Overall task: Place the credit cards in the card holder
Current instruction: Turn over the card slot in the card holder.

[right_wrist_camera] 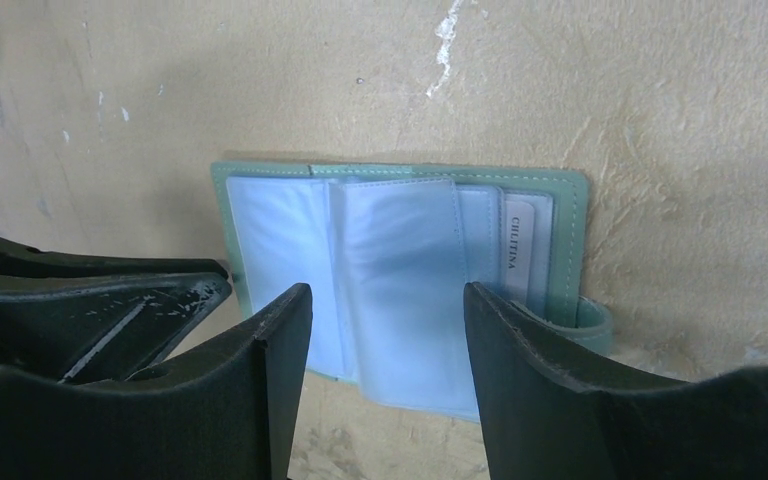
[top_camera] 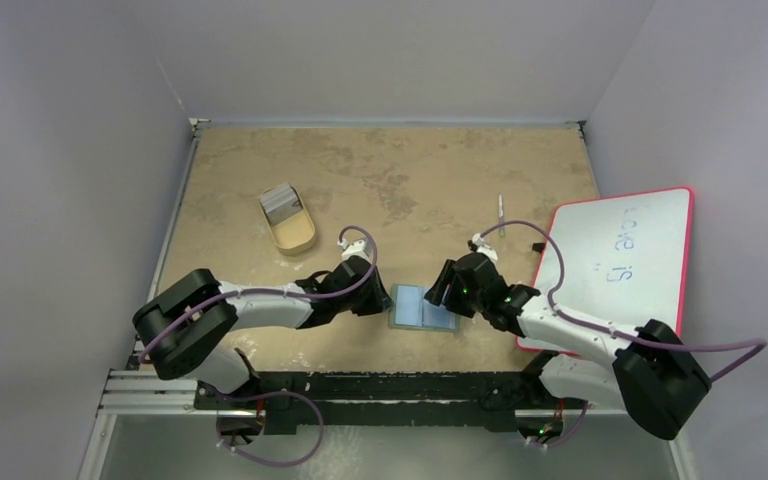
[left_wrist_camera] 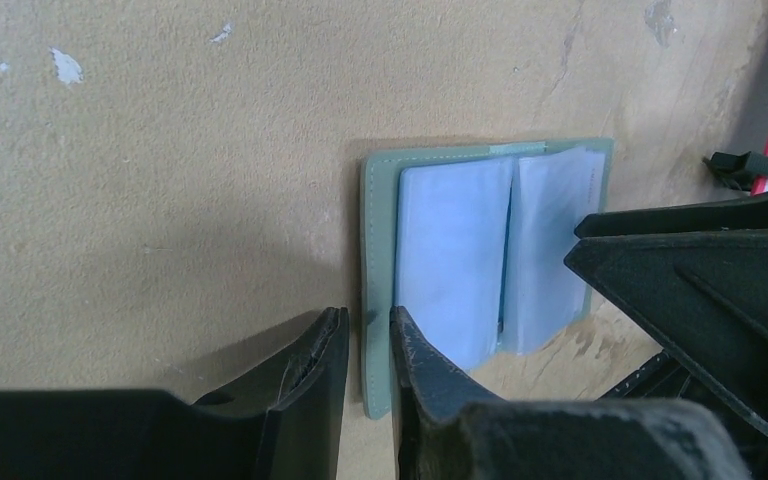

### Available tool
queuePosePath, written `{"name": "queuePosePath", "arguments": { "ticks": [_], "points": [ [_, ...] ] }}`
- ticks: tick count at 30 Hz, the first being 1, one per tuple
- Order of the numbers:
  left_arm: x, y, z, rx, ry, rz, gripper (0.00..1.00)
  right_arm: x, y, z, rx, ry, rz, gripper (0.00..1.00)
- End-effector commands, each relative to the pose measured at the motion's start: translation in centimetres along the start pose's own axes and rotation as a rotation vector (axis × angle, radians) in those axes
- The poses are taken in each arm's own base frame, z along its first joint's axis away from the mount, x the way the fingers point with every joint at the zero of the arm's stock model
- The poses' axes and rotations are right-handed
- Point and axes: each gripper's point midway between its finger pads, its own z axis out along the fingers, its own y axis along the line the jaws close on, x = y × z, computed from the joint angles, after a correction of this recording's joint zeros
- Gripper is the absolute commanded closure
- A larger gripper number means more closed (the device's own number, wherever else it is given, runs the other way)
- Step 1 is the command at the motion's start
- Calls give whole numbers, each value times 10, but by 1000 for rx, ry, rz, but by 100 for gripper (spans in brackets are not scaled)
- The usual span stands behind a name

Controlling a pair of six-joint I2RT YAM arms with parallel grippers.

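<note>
The card holder (top_camera: 422,308) lies open on the table between my two grippers, grey-green with bluish clear pockets (right_wrist_camera: 400,250). My left gripper (top_camera: 380,300) is nearly shut, with the holder's left cover edge (left_wrist_camera: 378,300) in the narrow gap between its fingertips (left_wrist_camera: 368,335). My right gripper (top_camera: 443,290) is open over the holder's near right side, its fingers either side of a raised clear pocket leaf (right_wrist_camera: 388,300). The credit cards (top_camera: 282,200), grey and pale, stand stacked in the far end of the tan oval tray (top_camera: 295,238), at the back left.
A pink-edged whiteboard (top_camera: 620,260) lies at the right, partly under my right arm. A thin pen (top_camera: 500,215) and a small black clip (top_camera: 538,246) lie near its left edge. A white printed insert (right_wrist_camera: 520,250) sits in the holder's right pocket.
</note>
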Motion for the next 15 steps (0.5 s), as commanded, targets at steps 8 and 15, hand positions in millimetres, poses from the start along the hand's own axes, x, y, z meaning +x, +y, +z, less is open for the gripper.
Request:
{"name": "queuePosePath", "arguments": {
  "ticks": [8, 15],
  "points": [
    [5, -8, 9, 60, 11, -34, 82, 15, 2, 15, -34, 61, -5, 39],
    [7, -4, 9, 56, 12, -38, 83, 21, 19, 15, -144, 79, 25, 39]
  ]
}}
